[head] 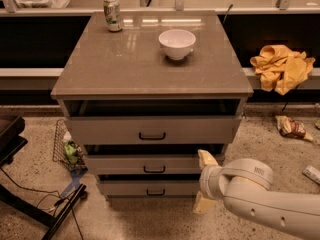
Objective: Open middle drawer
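Observation:
The cabinet has three grey-beige drawers stacked under a brown top. The middle drawer (120, 164) has a flat front and a small black bar handle (154, 169); it looks pushed in about as far as the others. My gripper (204, 182) is in front of the right end of the middle and bottom drawer fronts, to the right of the handle. Its two beige fingertips (206, 159) point left and stand apart, one above the other, with nothing between them. The white arm (260, 199) comes in from the lower right.
The top drawer (150, 130) and bottom drawer (125, 188) have like handles. A white bowl (177, 43) and a can (113, 14) stand on the cabinet top. A yellow cloth (281, 66) lies right, a wire basket (67, 149) and black stand legs (30, 204) left.

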Tool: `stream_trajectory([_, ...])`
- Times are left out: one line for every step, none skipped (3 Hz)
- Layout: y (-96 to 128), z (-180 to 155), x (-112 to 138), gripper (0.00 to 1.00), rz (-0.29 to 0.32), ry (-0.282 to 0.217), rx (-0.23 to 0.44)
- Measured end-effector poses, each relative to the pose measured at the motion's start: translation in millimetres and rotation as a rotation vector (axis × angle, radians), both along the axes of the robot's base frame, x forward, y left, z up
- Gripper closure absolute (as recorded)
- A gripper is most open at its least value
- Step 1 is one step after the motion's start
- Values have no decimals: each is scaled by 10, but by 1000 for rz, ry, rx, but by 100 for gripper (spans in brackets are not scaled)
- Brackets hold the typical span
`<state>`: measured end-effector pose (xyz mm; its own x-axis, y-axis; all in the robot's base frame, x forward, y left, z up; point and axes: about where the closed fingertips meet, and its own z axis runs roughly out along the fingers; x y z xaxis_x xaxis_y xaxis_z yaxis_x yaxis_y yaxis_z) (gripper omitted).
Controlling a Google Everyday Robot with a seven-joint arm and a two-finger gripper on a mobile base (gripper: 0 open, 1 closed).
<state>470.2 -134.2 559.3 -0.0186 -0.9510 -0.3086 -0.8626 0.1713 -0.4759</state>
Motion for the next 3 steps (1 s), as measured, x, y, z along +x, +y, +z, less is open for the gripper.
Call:
stream_trajectory([246,-328,140,0,29,22,2])
stream_trajectory([494,-915,102,0,31,75,-54])
stream_trajectory([607,-1257,65,0,64,58,-130])
